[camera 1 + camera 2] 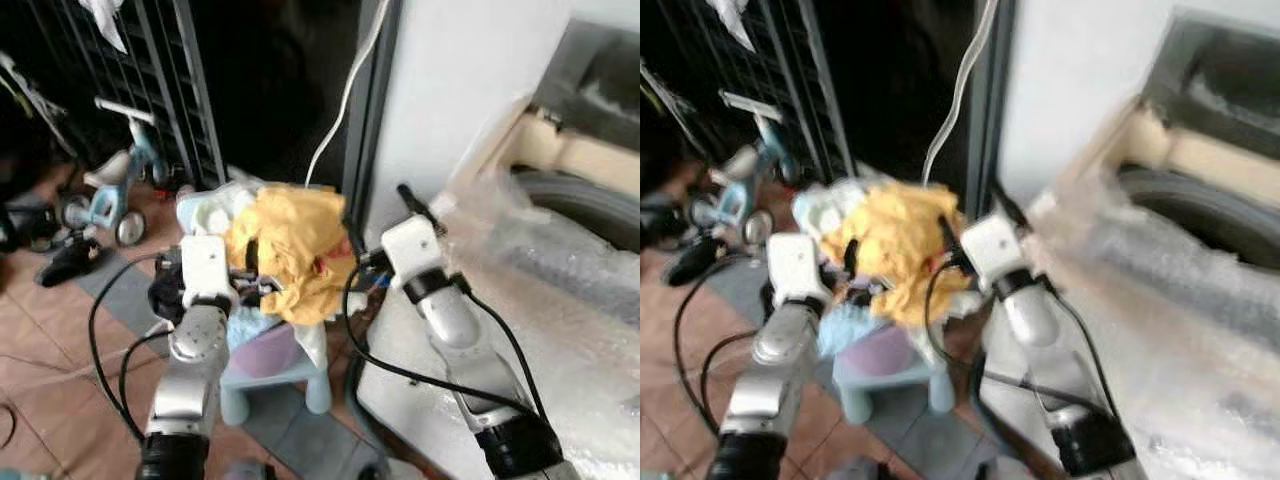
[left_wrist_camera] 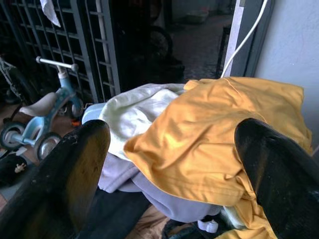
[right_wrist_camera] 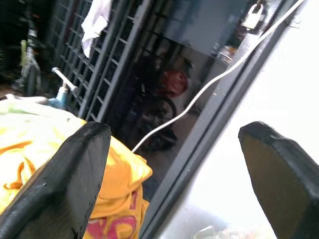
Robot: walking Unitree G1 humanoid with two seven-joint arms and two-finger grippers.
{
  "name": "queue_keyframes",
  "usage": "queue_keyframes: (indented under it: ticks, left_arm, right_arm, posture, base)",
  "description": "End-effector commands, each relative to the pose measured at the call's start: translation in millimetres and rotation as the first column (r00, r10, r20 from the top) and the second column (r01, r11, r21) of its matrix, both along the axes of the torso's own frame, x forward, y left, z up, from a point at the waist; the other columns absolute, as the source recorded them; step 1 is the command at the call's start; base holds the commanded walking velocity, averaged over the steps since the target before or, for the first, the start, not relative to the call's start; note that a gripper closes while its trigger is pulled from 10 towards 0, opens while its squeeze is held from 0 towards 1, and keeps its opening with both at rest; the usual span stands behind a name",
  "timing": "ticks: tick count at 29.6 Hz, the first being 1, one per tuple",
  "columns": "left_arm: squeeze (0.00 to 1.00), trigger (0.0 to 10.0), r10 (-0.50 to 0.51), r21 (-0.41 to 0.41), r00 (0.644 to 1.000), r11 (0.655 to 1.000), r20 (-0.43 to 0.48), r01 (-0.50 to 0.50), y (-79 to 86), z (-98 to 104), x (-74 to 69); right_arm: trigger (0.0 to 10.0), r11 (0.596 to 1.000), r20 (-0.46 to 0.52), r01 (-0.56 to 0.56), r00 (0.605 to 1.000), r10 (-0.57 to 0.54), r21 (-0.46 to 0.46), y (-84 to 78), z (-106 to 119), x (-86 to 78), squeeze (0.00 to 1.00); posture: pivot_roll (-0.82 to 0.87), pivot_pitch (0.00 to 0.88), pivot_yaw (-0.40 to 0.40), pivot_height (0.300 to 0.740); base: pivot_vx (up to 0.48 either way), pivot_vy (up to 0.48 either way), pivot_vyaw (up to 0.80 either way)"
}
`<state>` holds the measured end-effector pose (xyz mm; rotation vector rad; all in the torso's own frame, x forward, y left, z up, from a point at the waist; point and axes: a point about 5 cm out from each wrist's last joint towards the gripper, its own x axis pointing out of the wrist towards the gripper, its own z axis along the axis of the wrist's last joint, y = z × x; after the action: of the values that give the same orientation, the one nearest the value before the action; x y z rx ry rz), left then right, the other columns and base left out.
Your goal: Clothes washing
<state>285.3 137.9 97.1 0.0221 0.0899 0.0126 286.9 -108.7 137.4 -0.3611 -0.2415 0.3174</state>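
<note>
Seen from the head: a heap of laundry topped by a yellow garment (image 1: 290,255), piled on a pale blue plastic stool (image 1: 275,375) on the tiled floor (image 1: 50,340); just right of it a white appliance (image 1: 470,90) and a washing machine wrapped in clear plastic film (image 1: 560,270); behind, a dark metal grille (image 1: 170,80) and a child's blue tricycle (image 1: 110,195); right eye view blurred.

Closer, from the left wrist: pale green cloth (image 2: 134,112) and grey cloth (image 2: 154,191) tucked under the yellow garment (image 2: 224,134) — layers hard to make out from the head; a white cable (image 2: 244,40) hanging down the door frame.

From the right wrist: a red print on the yellow garment's (image 3: 30,144) lower edge, a white rag (image 3: 94,22) hung on the grille, a padlock (image 3: 251,17) high up.

Left hand (image 1: 250,275) raised to the pile's left flank, fingers (image 2: 75,174) spread wide apart, nothing between them, tips right at the cloth — contact not certain; forearm upright, bent at the elbow.

Right hand (image 1: 385,235) held up just right of the pile, fingers (image 3: 75,179) likewise wide apart and holding nothing; forearm slanting up from lower right, black cables looping beside it.
</note>
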Motion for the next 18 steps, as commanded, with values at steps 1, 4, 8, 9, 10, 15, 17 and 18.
queue_keyframes:
  ticks: [1,4,8,9,10,15,17,18]
  left_arm:
    - [0.00,10.0,0.010,0.015,1.000,1.000,0.012,-0.011,8.3,2,-0.1]
    - [0.00,10.0,0.002,0.007,1.000,1.000,0.012,-0.002,7.7,2,-0.2]
    - [0.00,10.0,0.028,0.017,1.000,0.999,-0.001,-0.028,10.5,0,-0.5]
    - [0.00,10.0,0.035,0.020,0.999,0.999,-0.005,-0.035,11.8,-1,-0.7]
    - [0.00,10.0,0.035,0.020,0.999,0.999,-0.005,-0.035,11.8,-1,-0.7]
    - [0.00,10.0,0.023,0.008,1.000,1.000,-0.014,-0.023,15.2,-3,-1.4]
    - [0.00,10.0,0.020,0.013,1.000,1.000,-0.009,-0.020,16.1,-3,-1.9]
    - [0.00,10.0,0.021,0.015,1.000,1.000,-0.011,-0.021,16.6,-3,-2.5]
  right_arm:
    - [10.0,1.000,0.004,-0.018,1.000,0.018,0.010,6.6,4,1.6,0.00]
    - [10.0,1.000,-0.011,-0.008,1.000,0.008,0.007,5.2,1,2.0,0.00]
    - [10.0,1.000,-0.069,0.010,0.998,-0.010,0.001,3.3,-11,0.9,0.00]
    - [10.0,1.000,-0.075,0.009,0.997,-0.009,0.004,3.6,-12,0.7,0.00]
    - [10.0,1.000,-0.075,0.009,0.997,-0.009,0.004,3.6,-12,0.7,0.00]
    - [10.0,0.999,-0.108,0.023,0.994,-0.019,0.034,3.7,-16,2.4,0.00]
    - [10.0,1.000,-0.157,0.009,0.988,-0.011,-0.012,3.0,-24,3.7,0.00]
    - [10.0,1.000,-0.181,0.001,0.983,-0.005,-0.020,3.3,-29,3.3,0.00]
  posture:
    - [-0.05,0.000,0.003,0.740]
    - [-0.05,0.000,0.006,0.740]
    - [-0.05,0.000,0.006,0.740]
    - [-0.05,0.000,0.006,0.740]
    - [-0.05,0.000,0.006,0.740]
    - [-0.05,0.000,0.004,0.740]
    - [-0.04,0.000,-0.002,0.740]
    - [-0.04,0.000,-0.002,0.740]
  base:
    - [0.000,0.000,0.00]
    - [0.000,0.000,0.00]
    - [0.000,0.000,0.00]
    - [0.000,0.000,0.00]
    - [0.000,0.000,0.00]
    - [0.000,0.000,0.00]
    - [0.127,0.000,0.00]
    - [0.352,0.000,0.00]
